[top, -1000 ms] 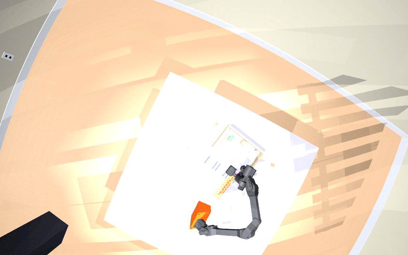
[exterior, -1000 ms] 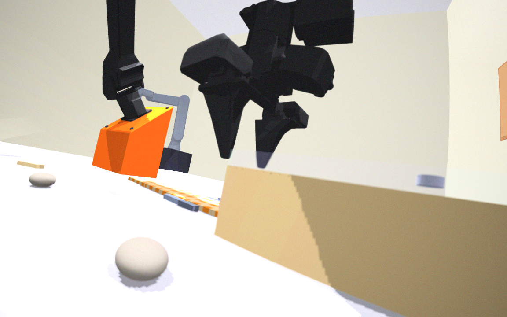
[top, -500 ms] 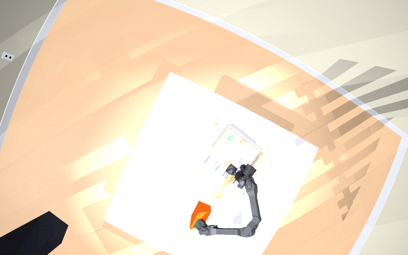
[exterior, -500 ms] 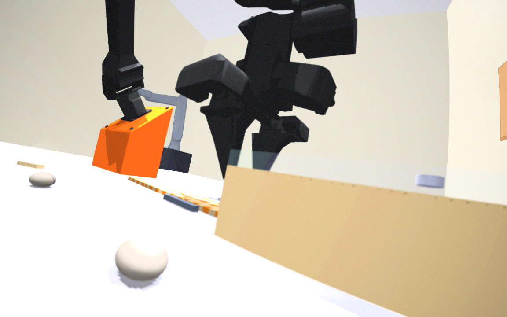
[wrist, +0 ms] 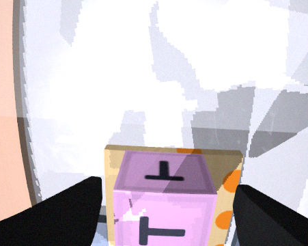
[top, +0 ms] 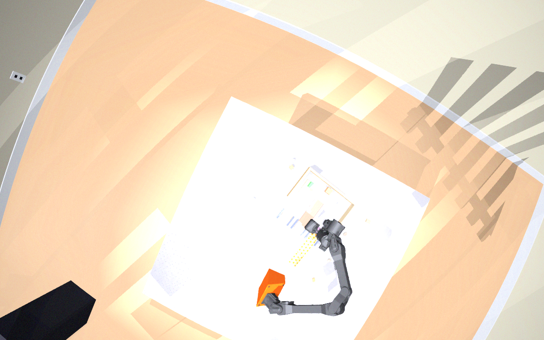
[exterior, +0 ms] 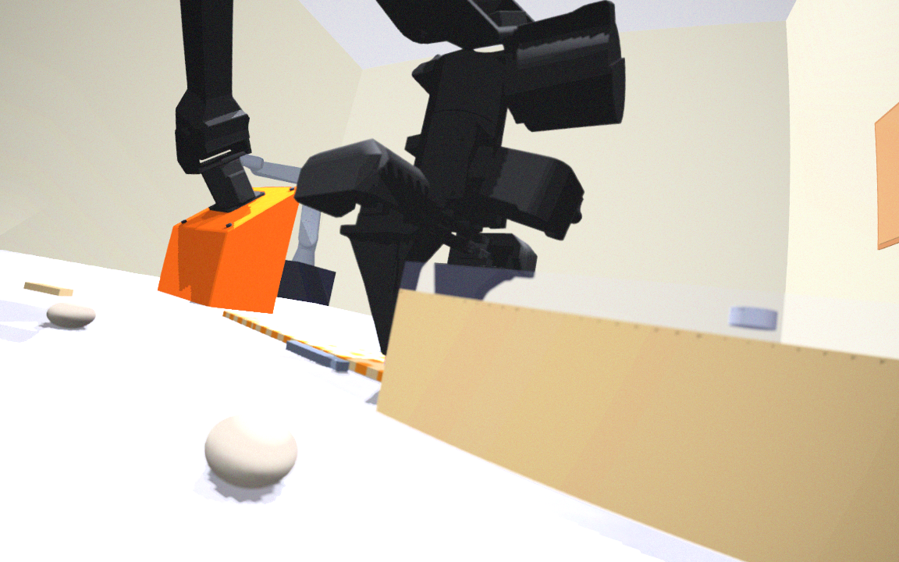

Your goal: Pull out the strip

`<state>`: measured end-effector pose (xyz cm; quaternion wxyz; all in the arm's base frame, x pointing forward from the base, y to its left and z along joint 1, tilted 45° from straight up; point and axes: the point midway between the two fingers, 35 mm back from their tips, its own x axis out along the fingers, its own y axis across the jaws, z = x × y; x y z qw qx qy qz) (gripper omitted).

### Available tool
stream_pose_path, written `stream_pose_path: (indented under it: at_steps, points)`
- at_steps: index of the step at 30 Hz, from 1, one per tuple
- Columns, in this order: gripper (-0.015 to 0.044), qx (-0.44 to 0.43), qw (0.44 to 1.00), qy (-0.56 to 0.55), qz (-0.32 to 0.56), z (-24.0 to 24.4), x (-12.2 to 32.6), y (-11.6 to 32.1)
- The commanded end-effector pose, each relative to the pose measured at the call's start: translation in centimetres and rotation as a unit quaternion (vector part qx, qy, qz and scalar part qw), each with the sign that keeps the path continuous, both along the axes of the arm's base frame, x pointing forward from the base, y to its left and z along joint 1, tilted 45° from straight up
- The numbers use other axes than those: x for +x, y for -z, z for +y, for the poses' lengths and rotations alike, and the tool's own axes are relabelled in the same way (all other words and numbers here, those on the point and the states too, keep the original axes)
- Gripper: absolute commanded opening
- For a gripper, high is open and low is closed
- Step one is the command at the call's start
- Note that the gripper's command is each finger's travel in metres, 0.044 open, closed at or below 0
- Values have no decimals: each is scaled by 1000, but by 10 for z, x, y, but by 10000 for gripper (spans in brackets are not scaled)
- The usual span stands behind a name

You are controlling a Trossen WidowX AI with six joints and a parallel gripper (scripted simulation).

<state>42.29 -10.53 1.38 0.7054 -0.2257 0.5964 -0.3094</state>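
The pink cube with a black T-like mark (top: 318, 228) (wrist: 198, 215) sits upright near the end of a pale wooden strip with orange dots (top: 302, 249) (exterior: 257, 323) (wrist: 110, 198), at 6 o'clock in the wrist view. The black two-fingered gripper (top: 318, 231) (exterior: 391, 339) (wrist: 168, 186) is about half open, its fingers on either side of the cube with gaps between, holding nothing.

The strip is not yet out. Closing high would likely catch the cube first; closing low at a slant could skew the strip and tip the cube off. A fast pull might carry the cube along through friction.

The strip's end edge shows just beyond the cube, at 12 o'clock from it. Side room looks tight: blue-grey bars (top: 291, 220) (exterior: 316, 355) (wrist: 100, 232) flank the strip. In the top view the strip runs towards 7 o'clock, likely the pull direction, with the orange wedge-shaped base (top: 270, 279) (exterior: 243, 268) farther that way. The pale wooden wall (top: 346, 214) (exterior: 648, 433) stands at 2 o'clock, limiting finger swing.
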Motion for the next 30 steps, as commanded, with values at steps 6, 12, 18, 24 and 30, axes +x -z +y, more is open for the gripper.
stream_pose_path:
  at_steps: [6,12,18,24,30]
  points:
    - [198,0,1000,0,2,-1,-1,3]
    - [118,0,1000,0,2,-1,-1,3]
    - [39,0,1000,0,2,-1,-1,3]
    - [0,1,1000,-1,4,11,-19,-3]
    - [0,2,1000,-2,6,25,-44,-10]
